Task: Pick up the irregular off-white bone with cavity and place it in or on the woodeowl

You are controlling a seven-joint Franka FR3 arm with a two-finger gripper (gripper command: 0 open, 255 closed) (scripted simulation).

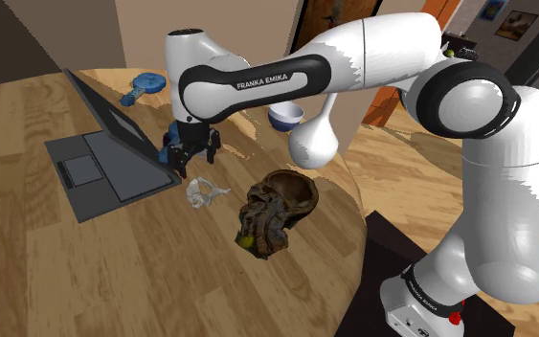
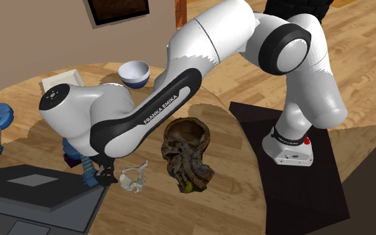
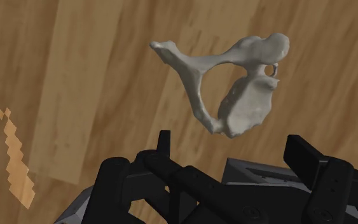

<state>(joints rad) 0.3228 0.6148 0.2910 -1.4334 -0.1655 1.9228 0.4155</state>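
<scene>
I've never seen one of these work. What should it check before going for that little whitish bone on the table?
1. Irregular off-white bone lies free on the wooden table: ok.
2. Black two-finger tool is open: ok.
3. Bone sits between the tool's fingers: not ok, it lies ahead of them.
4. Dark brown carved owl bowl stands beside the bone, its hollow top looking free: ok.
5. Clearance from the open grey laptop next to the tool: cannot tell.
</scene>
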